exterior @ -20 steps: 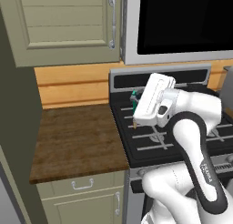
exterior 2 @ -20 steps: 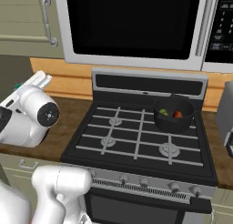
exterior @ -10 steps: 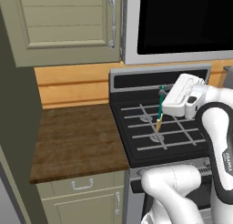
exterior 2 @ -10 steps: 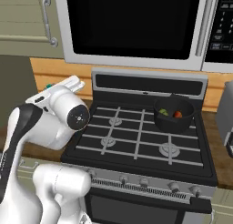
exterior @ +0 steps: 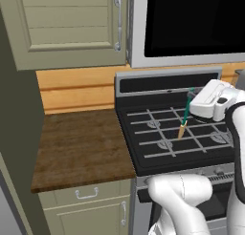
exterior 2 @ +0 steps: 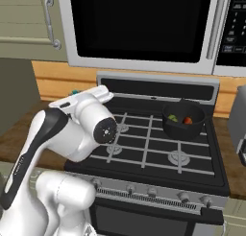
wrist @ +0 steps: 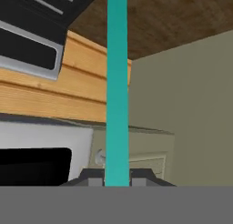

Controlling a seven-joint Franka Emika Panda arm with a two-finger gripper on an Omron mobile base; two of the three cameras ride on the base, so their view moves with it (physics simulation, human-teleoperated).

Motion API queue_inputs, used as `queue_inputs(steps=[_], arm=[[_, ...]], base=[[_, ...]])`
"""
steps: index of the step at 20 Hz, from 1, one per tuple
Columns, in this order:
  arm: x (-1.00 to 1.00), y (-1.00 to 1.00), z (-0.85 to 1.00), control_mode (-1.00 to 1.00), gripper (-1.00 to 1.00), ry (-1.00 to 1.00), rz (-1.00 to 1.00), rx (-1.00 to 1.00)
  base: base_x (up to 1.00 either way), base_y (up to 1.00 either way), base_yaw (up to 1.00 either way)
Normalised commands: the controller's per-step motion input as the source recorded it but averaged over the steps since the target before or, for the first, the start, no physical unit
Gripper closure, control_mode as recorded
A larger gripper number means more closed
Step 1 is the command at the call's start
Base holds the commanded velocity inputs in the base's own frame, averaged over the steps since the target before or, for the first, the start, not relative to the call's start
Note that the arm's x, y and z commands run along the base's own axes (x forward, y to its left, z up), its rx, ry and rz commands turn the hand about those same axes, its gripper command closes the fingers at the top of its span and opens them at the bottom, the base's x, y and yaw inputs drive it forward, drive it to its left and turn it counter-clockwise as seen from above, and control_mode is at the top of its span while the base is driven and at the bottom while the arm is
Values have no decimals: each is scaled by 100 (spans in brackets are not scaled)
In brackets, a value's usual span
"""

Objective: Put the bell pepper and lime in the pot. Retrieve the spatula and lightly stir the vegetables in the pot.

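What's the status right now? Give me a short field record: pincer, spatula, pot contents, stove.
pincer: shut on the spatula, gripping its teal handle, seen between the finger tips in the hand view
spatula: held over the stove grates, cream blade pointing down, clear of the pot
pot: on the stove's back right burner
pot contents: lime and bell pepper both inside
stove: nothing else on the grates
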Motion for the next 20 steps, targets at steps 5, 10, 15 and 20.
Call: queue_inputs(steps=[5,10,15,20], arm=[[6,-52,2,-100,100,2,-6,11],[15,-71,3,-100,100,0,-6,7],[19,-66,10,-100,100,0,-5,7],[1,-47,7,-100,100,-7,-7,3]], base=[[0,0,0],[0,0,0],[0,0,0],[0,0,0]])
